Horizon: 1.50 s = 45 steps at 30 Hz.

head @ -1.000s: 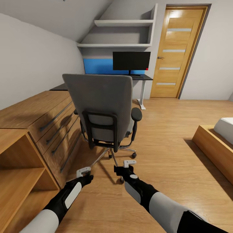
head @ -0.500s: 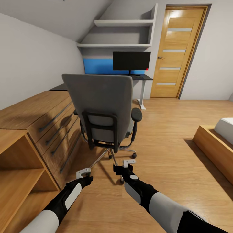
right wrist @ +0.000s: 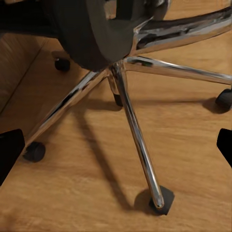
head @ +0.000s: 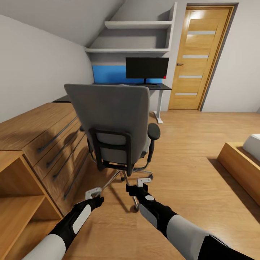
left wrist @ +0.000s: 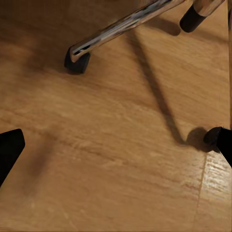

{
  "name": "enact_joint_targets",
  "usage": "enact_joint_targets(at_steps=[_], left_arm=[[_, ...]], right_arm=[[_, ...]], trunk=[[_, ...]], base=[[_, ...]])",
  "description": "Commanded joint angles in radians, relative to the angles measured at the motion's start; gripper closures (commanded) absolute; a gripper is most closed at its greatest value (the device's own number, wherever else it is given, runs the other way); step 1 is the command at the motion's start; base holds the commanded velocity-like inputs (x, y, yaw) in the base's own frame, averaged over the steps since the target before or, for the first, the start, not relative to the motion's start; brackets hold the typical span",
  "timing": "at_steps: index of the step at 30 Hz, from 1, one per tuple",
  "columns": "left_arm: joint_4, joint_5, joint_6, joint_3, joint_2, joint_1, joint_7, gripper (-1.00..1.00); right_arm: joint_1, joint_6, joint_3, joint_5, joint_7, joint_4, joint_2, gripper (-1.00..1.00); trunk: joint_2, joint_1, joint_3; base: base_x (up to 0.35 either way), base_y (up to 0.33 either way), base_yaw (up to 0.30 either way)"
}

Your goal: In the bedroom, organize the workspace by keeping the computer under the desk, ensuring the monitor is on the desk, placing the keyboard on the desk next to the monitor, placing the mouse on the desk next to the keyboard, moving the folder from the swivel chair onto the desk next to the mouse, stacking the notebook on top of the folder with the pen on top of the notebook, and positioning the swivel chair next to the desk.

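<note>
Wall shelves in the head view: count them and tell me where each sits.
2. The upper shelf runs just under the sloped ceiling. The lower shelf hangs beneath it, directly above the monitor. None appear hidden.

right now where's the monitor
In the head view the monitor stands on the desk at the far wall, beyond the swivel chair and just left of the wooden door.

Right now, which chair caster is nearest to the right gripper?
The caster on the chrome leg pointing toward the robot. It sits just before the right gripper; the other casters lie farther back under the chair.
</note>
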Motion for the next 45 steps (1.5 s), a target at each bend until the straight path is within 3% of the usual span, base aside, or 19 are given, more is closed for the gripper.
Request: enact_joint_targets(at_steps=[1, 20, 45], left_arm=[[-0.002, 0.01, 0.002, -0.006, 0.001, 0.0, 0.01, -1.0], [-0.002, 0.012, 0.002, -0.006, 0.001, -0.001, 0.01, -1.0], [0.0, 0.009, 0.001, -0.006, 0.001, 0.0, 0.013, -1.0]], right_arm=[[-0.001, -0.006, 0.008, -0.011, -0.006, 0.0, -0.001, -1.0], [-0.001, -0.006, 0.008, -0.011, -0.006, 0.001, 0.0, -1.0], [-0.001, -0.001, 0.001, -0.015, -0.017, 0.001, -0.004, -1.0]], trunk=[[0.0, 0.0, -0.001], [0.0, 0.0, -0.001], [0.0, 0.0, -0.001]], base=[[0.196, 0.0, 0.0], [0.129, 0.0, 0.0], [0.229, -0.042, 0.0]])
